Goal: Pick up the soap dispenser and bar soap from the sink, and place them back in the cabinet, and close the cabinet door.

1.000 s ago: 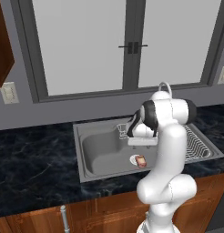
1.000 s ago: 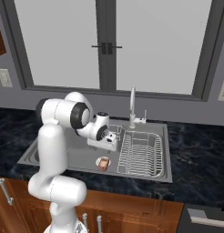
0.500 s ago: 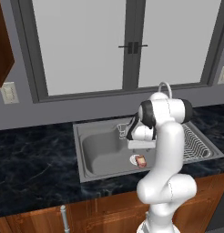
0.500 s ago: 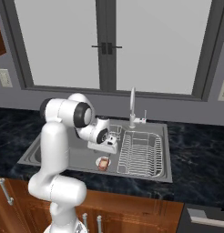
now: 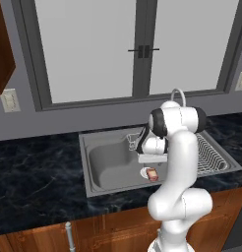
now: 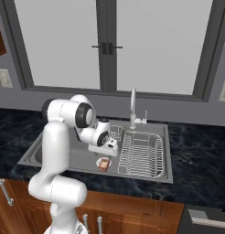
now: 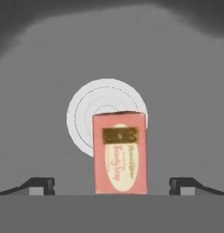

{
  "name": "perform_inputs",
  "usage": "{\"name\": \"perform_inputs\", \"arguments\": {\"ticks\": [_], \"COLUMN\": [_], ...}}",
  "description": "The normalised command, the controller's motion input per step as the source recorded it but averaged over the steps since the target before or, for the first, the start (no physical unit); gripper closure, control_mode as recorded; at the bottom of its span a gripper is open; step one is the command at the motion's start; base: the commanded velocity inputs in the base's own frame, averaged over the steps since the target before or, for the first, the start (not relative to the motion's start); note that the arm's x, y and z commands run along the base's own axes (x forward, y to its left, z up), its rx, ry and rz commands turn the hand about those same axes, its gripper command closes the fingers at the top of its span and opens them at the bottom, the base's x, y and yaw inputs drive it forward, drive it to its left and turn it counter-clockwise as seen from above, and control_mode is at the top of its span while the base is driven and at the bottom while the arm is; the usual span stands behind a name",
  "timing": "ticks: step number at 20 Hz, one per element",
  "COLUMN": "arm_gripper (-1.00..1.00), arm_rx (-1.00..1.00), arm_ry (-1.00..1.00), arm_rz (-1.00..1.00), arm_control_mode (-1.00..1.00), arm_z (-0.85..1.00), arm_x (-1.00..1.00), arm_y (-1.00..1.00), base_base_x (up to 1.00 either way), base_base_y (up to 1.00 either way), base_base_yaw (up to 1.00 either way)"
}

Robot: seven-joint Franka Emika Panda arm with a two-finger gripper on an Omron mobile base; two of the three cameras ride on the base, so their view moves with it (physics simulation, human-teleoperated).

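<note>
The bar soap (image 7: 119, 152), a reddish block with a pale oval label, lies on the floor of the sink (image 5: 105, 165), half over a small white round dish (image 7: 86, 113). My gripper (image 7: 112, 185) hangs open just above it, with one dark fingertip (image 7: 38, 185) on either side of the block and not touching it. From the base, the soap (image 5: 152, 174) (image 6: 104, 163) sits right under my hand. The soap dispenser is out of view. A reddish-brown edge of the cabinet (image 5: 2, 54) shows at the upper left. I cannot make out that cabinet's door.
A wire dish rack (image 6: 141, 153) fills the right half of the sink, and a small wire basket (image 6: 115, 132) stands at the back. The curved faucet (image 6: 132, 107) rises behind it. Dark marble counter (image 5: 34, 167) surrounds the sink under a large window.
My hand has come down a little toward the bar soap, jaws still wide. The soap has not moved.
</note>
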Motion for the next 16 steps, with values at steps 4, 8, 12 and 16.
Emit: {"name": "perform_inputs", "arguments": {"ticks": [4, 8, 12, 16], "arm_gripper": [-1.0, -1.0, -1.0, -1.0], "arm_rx": [0.0, 0.0, 0.0, 0.0], "arm_ry": [0.0, 0.0, 0.0, 0.0], "arm_rz": [0.0, 0.0, 0.0, 0.01], "arm_control_mode": [-1.0, -1.0, -1.0, -1.0], "arm_z": [-0.05, -0.03, -0.08, -0.1], "arm_x": [0.0, 0.0, 0.0, -0.01], "arm_y": [0.0, 0.0, -0.02, -0.09], "base_base_x": [0.0, 0.0, 0.0, 0.0], "base_base_y": [0.0, 0.0, 0.0, 0.0], "base_base_yaw": [0.0, 0.0, 0.0, 0.0]}}
